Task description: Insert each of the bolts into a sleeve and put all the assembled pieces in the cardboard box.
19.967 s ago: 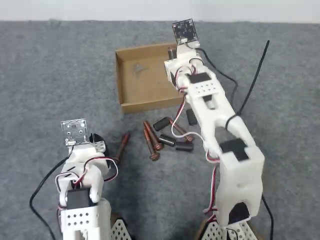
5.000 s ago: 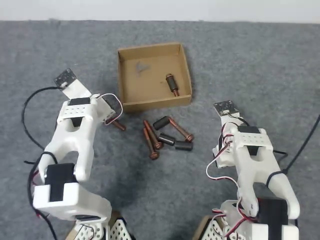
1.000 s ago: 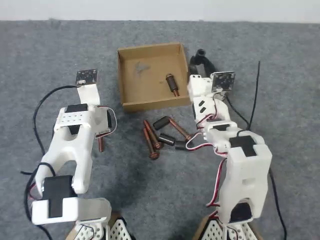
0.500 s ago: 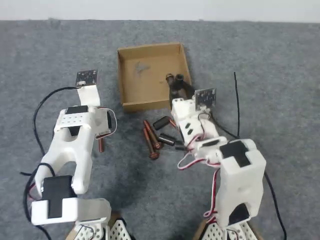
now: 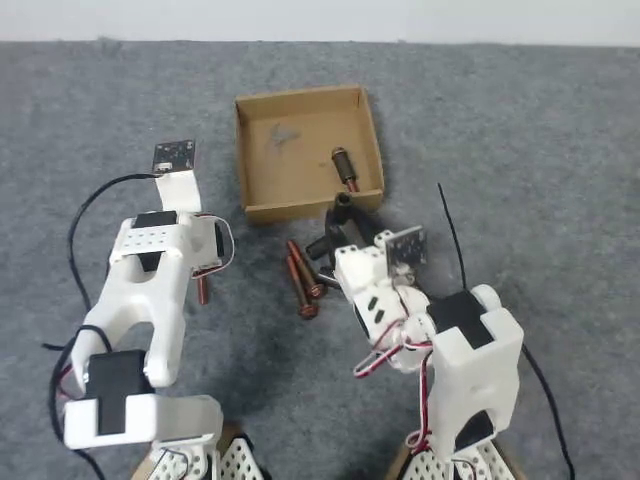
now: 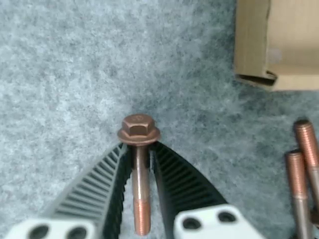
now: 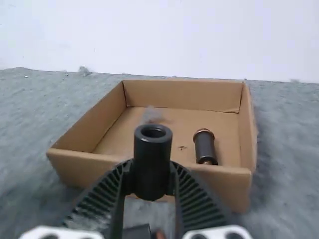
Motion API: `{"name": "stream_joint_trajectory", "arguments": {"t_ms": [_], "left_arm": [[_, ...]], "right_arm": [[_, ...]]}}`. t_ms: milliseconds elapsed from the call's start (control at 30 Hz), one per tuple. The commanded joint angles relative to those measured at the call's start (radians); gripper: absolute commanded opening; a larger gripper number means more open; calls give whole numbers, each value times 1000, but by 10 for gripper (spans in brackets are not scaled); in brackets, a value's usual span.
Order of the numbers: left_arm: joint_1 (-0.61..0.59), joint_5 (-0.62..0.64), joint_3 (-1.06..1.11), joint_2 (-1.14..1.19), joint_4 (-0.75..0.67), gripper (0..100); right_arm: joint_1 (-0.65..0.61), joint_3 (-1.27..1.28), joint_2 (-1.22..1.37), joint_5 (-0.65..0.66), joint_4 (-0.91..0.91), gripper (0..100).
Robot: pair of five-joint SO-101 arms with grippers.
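My left gripper [image 6: 139, 149] is shut on a copper bolt [image 6: 140, 179], its hex head [image 6: 138, 130] poking past the fingertips; in the high view this bolt [image 5: 203, 289] hangs left of the loose parts. My right gripper [image 7: 151, 169] is shut on an upright black sleeve [image 7: 152, 159], held just in front of the cardboard box [image 7: 149, 94]. From above, that sleeve [image 5: 343, 204] sits by the box's [image 5: 262, 170] near wall. One assembled piece [image 5: 345, 168] lies inside the box. Two loose bolts [image 5: 298, 282] and a black sleeve [image 5: 321, 246] lie on the carpet.
Grey carpet covers the table. The right arm's body [image 5: 400, 300] covers part of the loose pile. Two bolt shafts [image 6: 303, 169] and a box corner [image 6: 254, 74] lie beyond my left gripper. Open carpet spreads left of the box and right of the right arm.
The right arm swung from the box's right side to its near wall, carrying the black sleeve above the loose parts. The left arm came lower and took hold of its bolt.
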Motion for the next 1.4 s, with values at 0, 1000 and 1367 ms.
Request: {"name": "stream_joint_trajectory", "arguments": {"t_ms": [0, 1000, 1367], "left_arm": [[8, -11, -10, -71, -21, 12], [9, -3, -173, -163, 75, 12], [138, -3, -188, -463, -74, 12]], "right_arm": [[-21, 63, -79, -3, -96, 6], [-62, 351, -70, -3, -338, 6], [-62, 351, -70, -3, -337, 6]]}}
